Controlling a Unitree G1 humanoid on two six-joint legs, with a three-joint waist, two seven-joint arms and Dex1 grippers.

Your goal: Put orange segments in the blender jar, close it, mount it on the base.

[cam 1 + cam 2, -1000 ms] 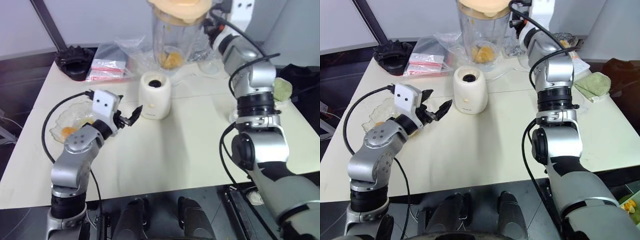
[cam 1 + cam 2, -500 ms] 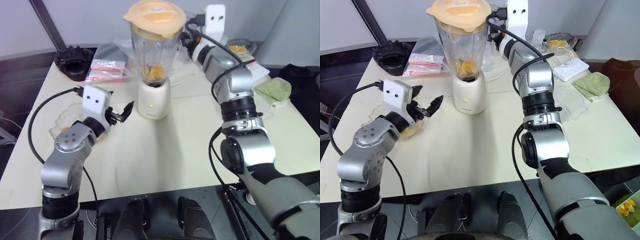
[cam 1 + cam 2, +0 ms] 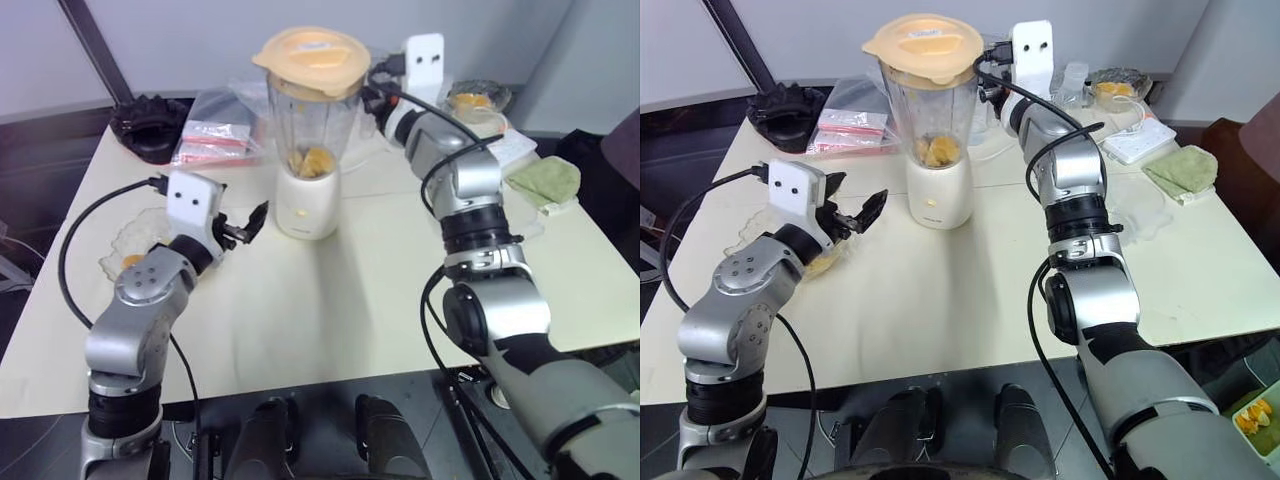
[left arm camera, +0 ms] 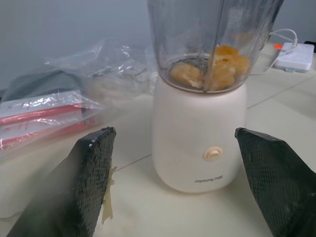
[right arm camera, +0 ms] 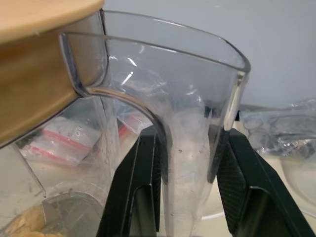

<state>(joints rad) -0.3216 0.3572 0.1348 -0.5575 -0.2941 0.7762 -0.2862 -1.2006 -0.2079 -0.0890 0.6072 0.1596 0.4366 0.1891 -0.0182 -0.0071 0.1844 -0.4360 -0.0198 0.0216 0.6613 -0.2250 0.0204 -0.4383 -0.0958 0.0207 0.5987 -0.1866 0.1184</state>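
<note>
The blender jar [image 3: 305, 115], clear and tapered with a pale orange lid [image 3: 312, 55] on top, stands upright on the cream base [image 3: 307, 205]. Orange segments [image 4: 217, 69] lie at the jar's bottom around the blades. My right gripper [image 5: 190, 143] is shut on the jar's clear side handle, one black finger [image 5: 138, 187] on each side of it. My left gripper [image 3: 245, 225] hangs open a little to the left of the base, pointing at it, with nothing between its fingers [image 4: 89, 168]. The base's small button [image 4: 213, 153] faces the left gripper.
A clear bowl [image 3: 125, 245] holding an orange segment [image 3: 135, 262] lies under my left arm. At the back are a black object [image 3: 150, 120], plastic bags [image 3: 215, 140] and another bowl of orange pieces [image 3: 472, 98]. A green cloth [image 3: 545, 180] lies at the right edge.
My right gripper has brought the lidded jar down from behind and above the base onto it. The left gripper has stayed open beside the base.
</note>
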